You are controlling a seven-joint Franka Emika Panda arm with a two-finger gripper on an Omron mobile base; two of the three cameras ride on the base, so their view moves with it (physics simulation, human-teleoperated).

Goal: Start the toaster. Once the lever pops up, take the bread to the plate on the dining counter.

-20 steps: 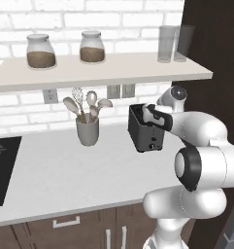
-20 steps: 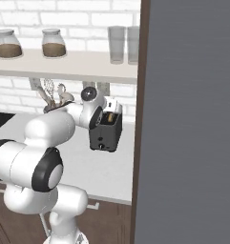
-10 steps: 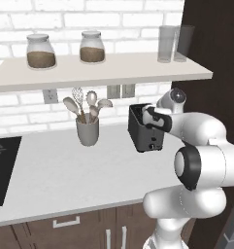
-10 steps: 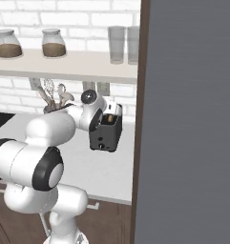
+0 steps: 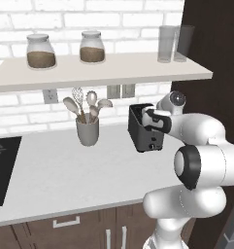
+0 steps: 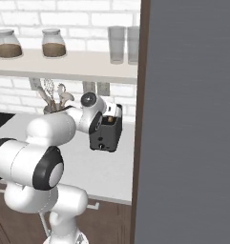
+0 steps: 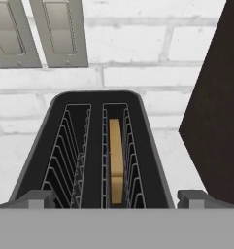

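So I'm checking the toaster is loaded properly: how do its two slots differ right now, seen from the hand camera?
In the hand view the toaster's right slot holds the bread, a tan slice standing on edge between the wire guides; the left slot holds nothing, only bare wire guides. The right slot looks a little narrower in this view than the left slot. Both are dark, run the toaster's length side by side and are lined with the same wire racks.

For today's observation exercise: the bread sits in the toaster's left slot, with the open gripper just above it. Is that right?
Not quite. In the hand view the bread stands in the right slot of the toaster; the left slot is bare. The gripper is indeed open above it.
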